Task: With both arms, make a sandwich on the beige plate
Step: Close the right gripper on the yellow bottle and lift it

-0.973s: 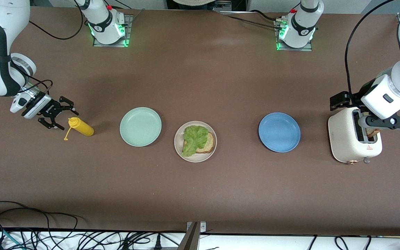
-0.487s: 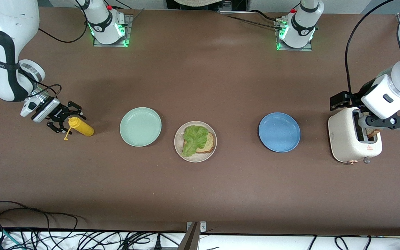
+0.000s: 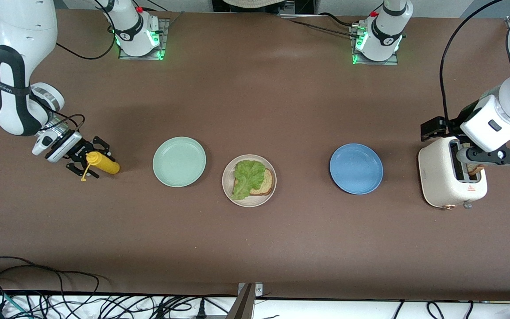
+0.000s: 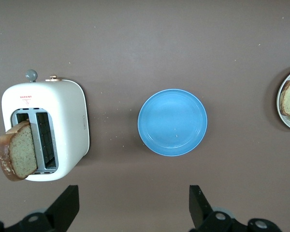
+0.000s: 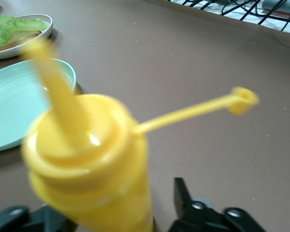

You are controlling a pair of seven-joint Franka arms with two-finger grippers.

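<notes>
Two tools were in play. Our right tool [image 3: 87, 160] sat low at the right arm's end of the table [image 3: 255, 97], its jaws either side of the yellow squeeze bottle [image 3: 103, 162] and partly drawn in; we could not tell whether they gripped it yet. Our left tool [image 4: 130, 212] hung wide open and empty over the white toaster [image 3: 447, 179], where the second bread slice [image 4: 17, 151] stood tilted out of a slot. The beige plate [image 3: 228, 188] lay between the mint-green plate [image 3: 179, 161] and the blue plate [image 3: 356, 168], carrying one bread slice [image 3: 266, 181] under the lettuce leaf [image 3: 246, 177].

We judged the bottle step wanted a firm, centred hold on the body, clear of the dangling cap. Red markings on the toaster were too small to read.
</notes>
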